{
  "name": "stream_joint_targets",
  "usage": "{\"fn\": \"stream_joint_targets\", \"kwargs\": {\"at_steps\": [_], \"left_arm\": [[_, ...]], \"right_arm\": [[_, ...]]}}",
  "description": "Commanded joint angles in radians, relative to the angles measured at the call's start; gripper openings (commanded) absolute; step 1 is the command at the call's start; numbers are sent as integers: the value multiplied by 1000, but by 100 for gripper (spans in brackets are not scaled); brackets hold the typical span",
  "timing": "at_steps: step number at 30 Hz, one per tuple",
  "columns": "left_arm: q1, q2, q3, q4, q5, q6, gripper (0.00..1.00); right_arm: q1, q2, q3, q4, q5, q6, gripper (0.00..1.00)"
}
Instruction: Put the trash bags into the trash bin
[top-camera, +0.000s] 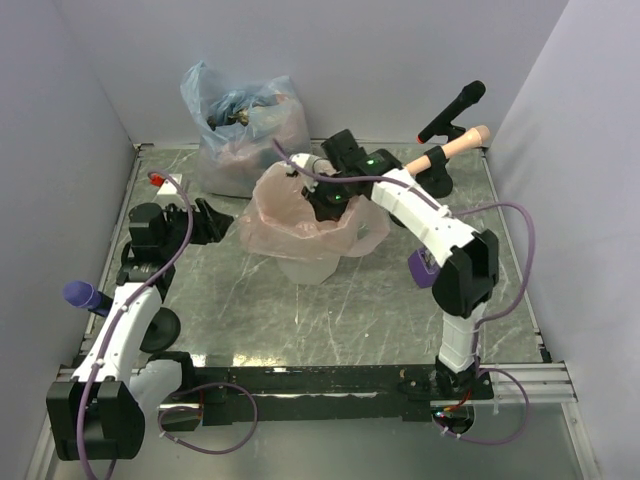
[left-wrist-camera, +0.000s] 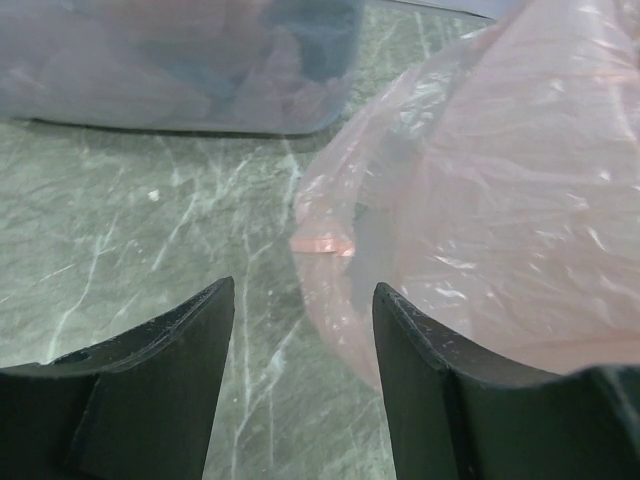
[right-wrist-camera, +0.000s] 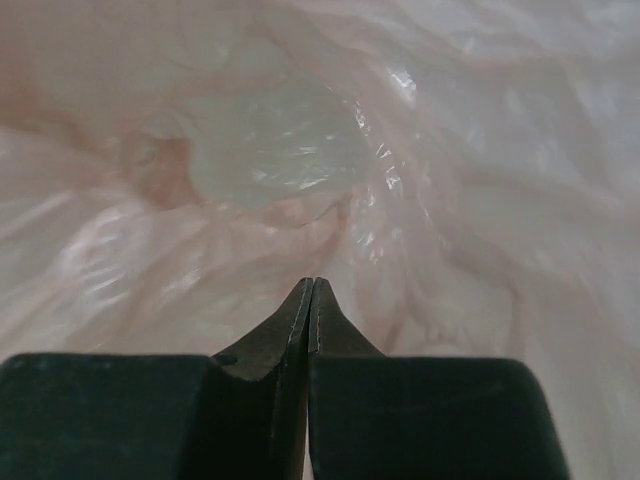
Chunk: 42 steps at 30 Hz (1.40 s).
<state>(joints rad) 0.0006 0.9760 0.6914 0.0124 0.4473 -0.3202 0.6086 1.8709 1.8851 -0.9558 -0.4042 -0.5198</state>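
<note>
My right tool has its two fingers pressed tight together, nothing visible between them. It points down inside the pink trash bag, whose film fills its view; that bag is draped over the white trash bin standing mid-bench. My left tool is spread wide, well above the marbled bench, just beside the bag's left outer side. A stuffed bluish bag sits by the back wall.
</note>
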Motion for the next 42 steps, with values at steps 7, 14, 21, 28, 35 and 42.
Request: {"fn": "stream_joint_targets", "kwargs": {"at_steps": [7, 14, 21, 28, 35, 42], "left_arm": [[35, 0, -20, 52, 11, -36, 61], [62, 12, -30, 70, 24, -57, 61], [72, 36, -20, 70, 28, -66, 60], [72, 44, -10, 64, 36, -59, 60], [73, 58, 22, 55, 25, -28, 61], [75, 101, 150, -11, 21, 42, 62]], "right_arm": [[88, 96, -66, 25, 145, -106, 0], [97, 123, -147, 46, 143, -120, 0], [102, 175, -147, 22, 140, -129, 0], [102, 87, -86, 37, 116, -94, 0], [100, -19, 80, -34, 96, 21, 0], [45, -137, 230, 6, 97, 171, 26]]}}
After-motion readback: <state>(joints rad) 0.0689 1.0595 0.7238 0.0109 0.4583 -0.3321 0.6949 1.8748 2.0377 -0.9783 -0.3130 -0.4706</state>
